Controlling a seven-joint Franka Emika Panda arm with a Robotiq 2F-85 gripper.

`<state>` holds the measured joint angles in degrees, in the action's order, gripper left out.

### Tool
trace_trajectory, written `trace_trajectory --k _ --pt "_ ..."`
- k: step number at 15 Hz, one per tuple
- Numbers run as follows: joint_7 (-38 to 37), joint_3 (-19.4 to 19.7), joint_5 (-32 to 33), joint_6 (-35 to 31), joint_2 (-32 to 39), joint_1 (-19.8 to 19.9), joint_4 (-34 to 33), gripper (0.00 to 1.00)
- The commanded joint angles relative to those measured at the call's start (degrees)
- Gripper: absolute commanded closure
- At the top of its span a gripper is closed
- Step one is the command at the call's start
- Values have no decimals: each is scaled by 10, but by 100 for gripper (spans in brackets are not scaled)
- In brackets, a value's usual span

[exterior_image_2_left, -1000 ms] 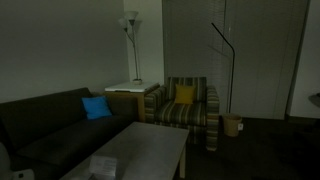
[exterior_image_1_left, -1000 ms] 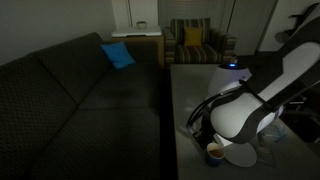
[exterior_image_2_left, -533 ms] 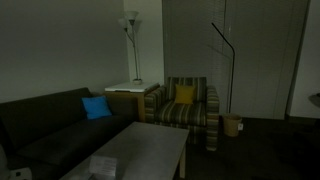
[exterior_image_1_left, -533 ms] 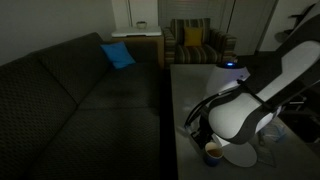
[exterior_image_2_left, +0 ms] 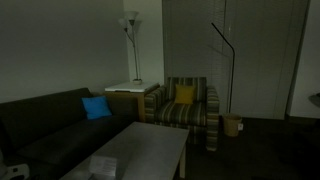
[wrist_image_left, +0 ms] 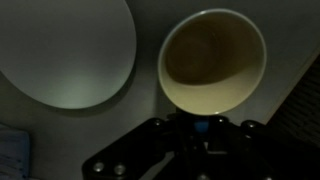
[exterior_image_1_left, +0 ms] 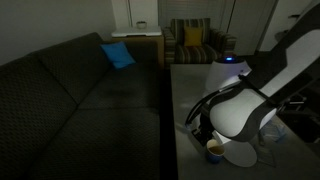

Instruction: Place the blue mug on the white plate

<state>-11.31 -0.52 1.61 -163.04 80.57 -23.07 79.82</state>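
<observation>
In the wrist view the blue mug (wrist_image_left: 213, 60) shows from above, with a cream inside and a small blue patch of its outer side at the near rim. The white plate (wrist_image_left: 62, 50) lies beside it to the left, apart from it. My gripper (wrist_image_left: 199, 128) is at the bottom of that view, its dark fingers drawn together on the blue part at the mug's near edge. In an exterior view the mug (exterior_image_1_left: 214, 151) is held just above the table next to the plate (exterior_image_1_left: 241, 157), under my gripper (exterior_image_1_left: 205, 137).
The grey table (exterior_image_1_left: 190, 95) runs beside a dark couch (exterior_image_1_left: 80, 90) with a blue cushion (exterior_image_1_left: 118, 55). A striped armchair (exterior_image_1_left: 196, 42) stands at the far end. A paper (exterior_image_2_left: 103, 165) lies on the table. A bluish object (wrist_image_left: 15, 155) is at the wrist view's lower left.
The upper part of the arm has shifted slightly. The mug has been raised slightly; the plate has stayed where it was.
</observation>
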Motion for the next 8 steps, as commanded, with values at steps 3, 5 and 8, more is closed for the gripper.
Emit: trace_trajectory --k 3,5,8 --pt "-21 21 -3 -15 -64 -2 88 97" --pt "-28 27 -6 -29 -74 1 107 97" --pt "-46 45 -12 -67 -80 2 133 97"
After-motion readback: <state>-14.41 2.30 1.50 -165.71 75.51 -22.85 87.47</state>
